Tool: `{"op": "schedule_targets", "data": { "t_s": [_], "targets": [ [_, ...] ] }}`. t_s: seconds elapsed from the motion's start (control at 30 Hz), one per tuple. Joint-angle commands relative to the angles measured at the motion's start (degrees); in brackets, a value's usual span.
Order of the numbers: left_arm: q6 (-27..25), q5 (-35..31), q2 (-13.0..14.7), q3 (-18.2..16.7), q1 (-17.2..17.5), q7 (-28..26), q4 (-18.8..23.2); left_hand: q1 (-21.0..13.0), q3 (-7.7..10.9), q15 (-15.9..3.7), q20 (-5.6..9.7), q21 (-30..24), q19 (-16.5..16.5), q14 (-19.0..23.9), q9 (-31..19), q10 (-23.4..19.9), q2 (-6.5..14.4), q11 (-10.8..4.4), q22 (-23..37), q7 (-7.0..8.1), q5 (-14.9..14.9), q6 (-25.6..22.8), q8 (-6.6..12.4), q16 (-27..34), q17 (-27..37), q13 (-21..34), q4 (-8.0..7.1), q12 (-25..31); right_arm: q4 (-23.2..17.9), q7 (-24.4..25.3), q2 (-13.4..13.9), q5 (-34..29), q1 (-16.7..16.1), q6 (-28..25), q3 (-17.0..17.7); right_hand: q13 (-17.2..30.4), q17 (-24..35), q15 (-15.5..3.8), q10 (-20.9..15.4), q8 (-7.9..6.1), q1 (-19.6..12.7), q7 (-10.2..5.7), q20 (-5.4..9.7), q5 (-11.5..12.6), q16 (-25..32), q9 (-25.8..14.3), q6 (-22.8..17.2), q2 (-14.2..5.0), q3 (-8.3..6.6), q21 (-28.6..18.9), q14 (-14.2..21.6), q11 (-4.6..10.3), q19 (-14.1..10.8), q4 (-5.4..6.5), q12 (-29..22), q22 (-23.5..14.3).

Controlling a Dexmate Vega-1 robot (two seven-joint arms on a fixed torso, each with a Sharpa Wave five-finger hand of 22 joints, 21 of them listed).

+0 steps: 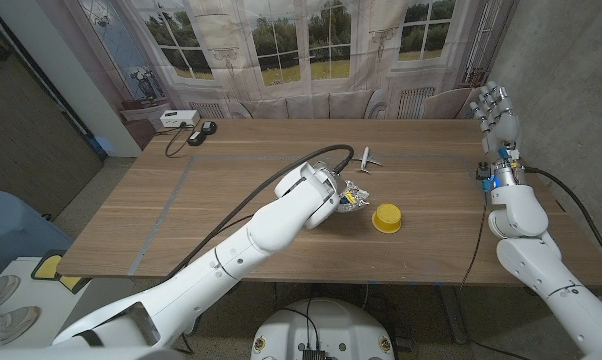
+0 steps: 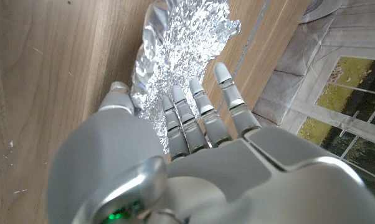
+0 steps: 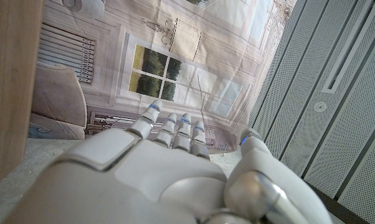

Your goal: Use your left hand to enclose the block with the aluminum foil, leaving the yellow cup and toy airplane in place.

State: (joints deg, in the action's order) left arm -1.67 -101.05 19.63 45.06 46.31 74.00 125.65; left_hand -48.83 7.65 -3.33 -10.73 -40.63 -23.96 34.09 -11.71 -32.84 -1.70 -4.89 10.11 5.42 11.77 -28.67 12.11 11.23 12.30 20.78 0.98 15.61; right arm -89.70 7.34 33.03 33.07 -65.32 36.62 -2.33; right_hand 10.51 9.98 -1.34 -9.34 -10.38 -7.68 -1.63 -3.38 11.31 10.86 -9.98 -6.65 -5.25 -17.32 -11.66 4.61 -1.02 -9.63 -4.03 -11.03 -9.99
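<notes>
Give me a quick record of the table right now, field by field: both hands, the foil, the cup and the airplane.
left hand: over the aluminum foil, fingers on it
right hand: raised off the table's right edge, fingers apart, holding nothing
block: not discernible; crumpled foil by the left hand
yellow cup: right of the foil, apart
toy airplane: behind the foil, apart
table: wooden

The left hand covered most of the aluminum foil in the head view, leaving just a crumpled edge with a small yellow patch. Whether that patch was the block could not be told. In the left wrist view the fingers lay over the foil's near part, the picture's edge cut its far end, and whether they gripped it stayed unclear. The toy airplane was too small for detail.
</notes>
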Motion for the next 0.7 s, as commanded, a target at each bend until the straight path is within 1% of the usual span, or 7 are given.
{"op": "schedule_targets", "data": {
  "t_s": [0.03,0.17,0.3,0.37,0.43,0.6,0.7],
  "targets": [
    [32.0,-14.3,-31.2,-19.8,12.4,5.0,-2.1,2.3,-1.45,-1.14,-1.04,1.2,1.1,-2.0,0.1,1.3,-0.9,0.82,0.1,-0.55,0.8,2.0,-0.81,-0.2,-0.2,-0.4,-0.78,-1.0,0.2,0.9,-1.1,-0.5,0.4,0.4,0.1,0.2,0.2,-0.01,-0.2,-0.37,0.3,-0.32,0.11,0.4,0.0,-0.3,-0.3,-0.1,-0.19,-0.1,0.6,0.08,-0.2,-0.29,0.0,-0.3],
    [39.7,-17.3,-41.3,-24.2,14.1,5.0,-1.1,4.2,-2.88,-0.25,-1.37,2.2,1.9,-3.3,0.2,2.7,-2.1,1.74,0.1,-0.37,1.3,4.5,-1.52,-0.2,-0.4,-0.7,-1.49,-1.9,0.4,0.9,-1.3,-0.6,0.6,0.4,-0.1,0.2,0.2,-0.03,-0.2,-0.38,0.4,-0.31,0.12,0.4,0.1,-0.3,-0.4,-0.09,-0.18,0.0,0.8,0.11,-0.2,-0.28,0.0,-0.3],
    [38.5,-14.3,-40.0,-23.3,13.1,5.0,1.9,5.2,-3.72,1.17,-1.53,3.2,2.5,-5.9,0.2,4.9,-2.5,2.3,0.1,-0.79,1.9,6.7,-1.77,-0.6,-0.6,-1.0,-1.94,-2.9,0.4,0.8,-1.2,-0.8,0.8,0.4,-0.3,0.2,0.2,0.01,-0.3,-0.37,0.4,-0.34,0.12,0.4,0.1,-0.2,-0.4,-0.07,-0.18,0.0,0.8,0.02,-0.2,-0.28,0.0,-0.3],
    [39.7,-13.3,-41.8,-24.0,13.2,5.0,3.3,5.8,-4.31,2.07,-1.54,3.9,2.9,-7.1,0.3,6.9,-2.8,2.8,0.1,-1.14,2.3,9.0,-2.11,-0.5,-0.6,-1.1,-2.23,-3.7,0.5,0.7,-1.4,-0.7,0.9,0.6,-0.4,0.2,0.2,-0.04,-0.3,-0.37,0.4,-0.32,0.12,0.4,0.1,-0.2,-0.4,-0.05,-0.18,0.0,0.8,0.02,-0.2,-0.29,0.0,-0.3],
    [43.2,-13.8,-45.6,-25.2,13.7,5.0,4.5,6.5,-5.19,2.95,-1.54,4.9,3.3,-8.9,0.4,9.0,-3.2,3.39,0.2,-1.74,2.9,13.5,-2.49,-0.5,-0.7,-1.2,-2.62,-4.1,0.8,0.6,-1.6,-0.7,1.1,0.7,-0.6,0.2,0.2,0.03,-0.3,-0.37,0.4,-0.28,0.11,0.4,0.1,-0.2,-0.4,-0.04,-0.18,0.0,0.8,0.01,-0.2,-0.29,0.0,-0.3],
    [43.5,-15.8,-45.6,-24.1,13.5,5.0,5.4,7.1,-6.86,5.4,-1.58,6.8,4.1,-13.2,0.5,15.5,-4.0,5.4,0.3,-3.15,4.4,20.3,-2.29,-0.6,-0.9,-1.2,-2.96,-4.8,0.9,0.9,-1.7,-1.0,1.4,0.8,-0.8,0.2,0.2,0.07,-0.3,-0.37,0.5,-0.39,0.12,0.4,0.1,-0.2,-0.4,0.0,-0.17,0.0,0.9,0.0,-0.2,-0.3,0.0,-0.3],
    [41.4,-14.4,-45.6,-25.0,12.7,5.0,5.3,7.1,-7.96,6.4,-1.61,8.2,5.1,-15.8,0.5,18.4,-4.8,5.26,0.3,-4.6,5.4,24.5,-2.31,-0.7,-0.9,-1.3,-2.93,-4.7,0.8,0.9,-1.7,-1.0,1.5,0.6,-0.9,0.2,0.2,0.1,-0.3,-0.38,0.5,-0.33,0.11,0.5,0.1,-0.2,-0.4,0.02,-0.17,0.0,1.0,0.03,-0.1,-0.3,0.0,-0.3]
  ]
}}
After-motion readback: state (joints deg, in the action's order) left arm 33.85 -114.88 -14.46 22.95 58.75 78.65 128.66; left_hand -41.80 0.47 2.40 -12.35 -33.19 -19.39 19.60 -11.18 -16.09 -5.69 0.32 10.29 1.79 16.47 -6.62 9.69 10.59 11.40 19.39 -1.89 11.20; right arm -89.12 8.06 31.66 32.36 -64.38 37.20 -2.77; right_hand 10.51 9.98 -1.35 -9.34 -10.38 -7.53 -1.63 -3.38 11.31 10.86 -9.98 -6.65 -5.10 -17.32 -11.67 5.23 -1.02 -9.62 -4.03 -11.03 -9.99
